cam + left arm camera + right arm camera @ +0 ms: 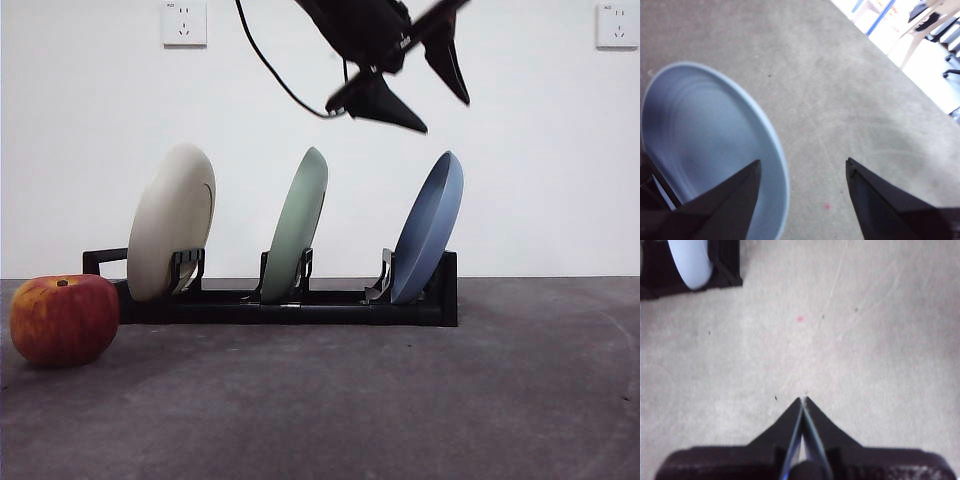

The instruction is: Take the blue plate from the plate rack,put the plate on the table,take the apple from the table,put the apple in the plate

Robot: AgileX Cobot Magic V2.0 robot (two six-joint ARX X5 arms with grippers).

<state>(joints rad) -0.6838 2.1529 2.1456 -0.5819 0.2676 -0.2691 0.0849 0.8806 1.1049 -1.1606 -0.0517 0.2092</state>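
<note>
My front view is evenly lit and sharp; the apple (64,319) and rack (300,305) cast soft shadows on the table (400,400); my wrist views look washed out and blurry; glare blows out one corner of the left one.

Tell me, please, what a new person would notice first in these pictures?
Three plates stand on edge in the black plate rack: cream plate, green plate, then the blue plate at the end. The left gripper hangs open above the blue plate. A red apple sits on the table beside the rack's other end.
</note>
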